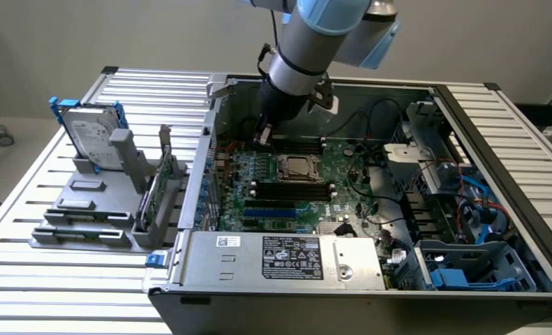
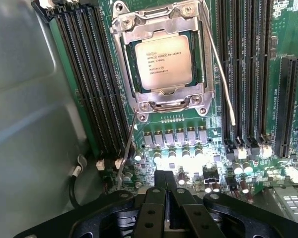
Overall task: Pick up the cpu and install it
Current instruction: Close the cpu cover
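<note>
The cpu [image 2: 164, 62], a silvery square chip with printed text, lies flat in its socket on the green motherboard, with a metal frame [image 2: 161, 22] around it. Two thin wire levers [image 2: 223, 84] run beside the socket. In the exterior view the cpu [image 1: 297, 166] sits mid-board inside the open computer case. My gripper [image 2: 168, 184] hangs over the board a short way from the socket, fingers pressed together and holding nothing. From outside, the gripper [image 1: 264, 132] reaches down into the case just behind and to the exterior view's left of the socket.
Long black memory slots [image 2: 89, 84] flank the socket on both sides. The case wall [image 1: 206, 160] stands close on the exterior view's left. A power supply [image 1: 285, 258] fills the front, cables [image 1: 471, 202] the right. A hard drive [image 1: 94, 136] stands in a grey fixture outside.
</note>
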You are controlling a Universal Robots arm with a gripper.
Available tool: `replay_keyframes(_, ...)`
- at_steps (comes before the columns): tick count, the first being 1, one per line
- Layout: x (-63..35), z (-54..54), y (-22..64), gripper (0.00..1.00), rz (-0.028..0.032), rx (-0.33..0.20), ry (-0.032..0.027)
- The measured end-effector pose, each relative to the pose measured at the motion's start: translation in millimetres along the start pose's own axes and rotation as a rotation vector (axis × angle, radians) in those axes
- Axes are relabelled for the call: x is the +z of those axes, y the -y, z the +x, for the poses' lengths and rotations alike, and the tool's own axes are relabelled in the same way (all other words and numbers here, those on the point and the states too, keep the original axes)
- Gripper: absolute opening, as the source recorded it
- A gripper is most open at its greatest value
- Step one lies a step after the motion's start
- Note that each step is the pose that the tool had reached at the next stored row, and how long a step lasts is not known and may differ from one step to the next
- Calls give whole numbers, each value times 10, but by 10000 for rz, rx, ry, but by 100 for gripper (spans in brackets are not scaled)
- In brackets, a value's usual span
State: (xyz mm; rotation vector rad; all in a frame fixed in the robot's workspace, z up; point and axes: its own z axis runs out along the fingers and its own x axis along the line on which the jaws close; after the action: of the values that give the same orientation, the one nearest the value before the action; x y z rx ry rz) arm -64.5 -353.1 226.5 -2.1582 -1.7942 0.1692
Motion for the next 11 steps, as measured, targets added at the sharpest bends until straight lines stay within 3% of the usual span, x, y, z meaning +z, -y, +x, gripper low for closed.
replay_keyframes(4, -10, 1, 17, 11, -83, 137, -147)
replay_keyframes(11, -53, 9, 49, 11, -285, 363, -388)
